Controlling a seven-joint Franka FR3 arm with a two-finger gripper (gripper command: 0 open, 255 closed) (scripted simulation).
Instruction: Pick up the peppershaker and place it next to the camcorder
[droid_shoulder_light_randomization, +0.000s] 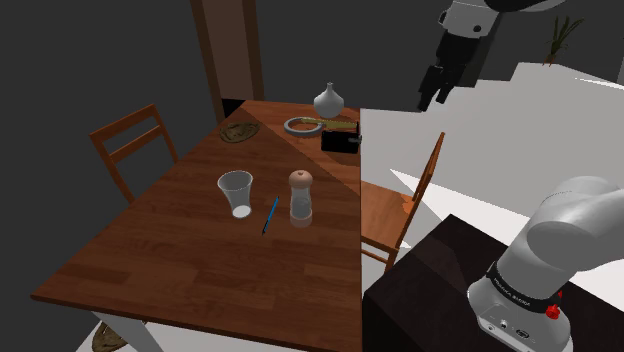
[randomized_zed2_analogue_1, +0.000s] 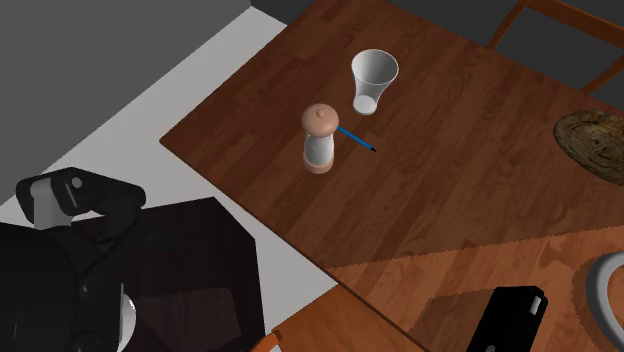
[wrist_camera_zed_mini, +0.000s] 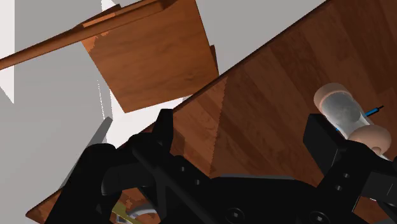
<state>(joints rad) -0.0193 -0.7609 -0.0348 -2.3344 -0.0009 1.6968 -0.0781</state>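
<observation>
spread claw (droid_shoulder_light_randomization: 434, 96) well apart from peppershaker (droid_shoulder_light_randomization: 300, 197)

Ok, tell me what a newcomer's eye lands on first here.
The pepper shaker stands upright in the middle of the wooden table, a clear cup and a blue pen beside it. The black gripper hangs open high in the shoulder view's upper right, well apart from the shaker. The black camcorder sits near the table's far edge.

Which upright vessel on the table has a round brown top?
The clear pepper shaker beside the blue pen; the clear cup and white vase have none.
</observation>
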